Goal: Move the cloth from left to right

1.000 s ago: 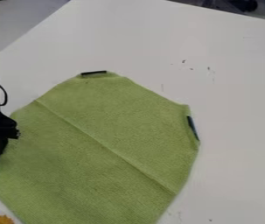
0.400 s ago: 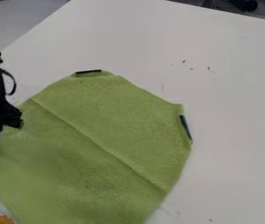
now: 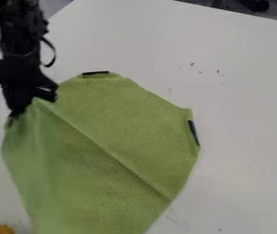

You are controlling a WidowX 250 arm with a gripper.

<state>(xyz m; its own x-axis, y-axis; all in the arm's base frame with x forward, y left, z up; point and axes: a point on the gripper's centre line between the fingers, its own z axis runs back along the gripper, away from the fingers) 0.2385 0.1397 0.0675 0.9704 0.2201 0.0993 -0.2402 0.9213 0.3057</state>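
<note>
Your green cloth [image 3: 125, 123] lies across the left and middle of the white tabletop [image 3: 244, 91], near side, mostly flat, a diagonal crease running from far left to near right. Dark strips are noted at its far and right edges. Your gripper [image 3: 16, 114], at left, has its fingers clamped on the left corner, which is gathered into raised folds.

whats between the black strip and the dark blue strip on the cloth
Green cloth lies between the black strip and the dark blue strip, in the camera view.
</note>
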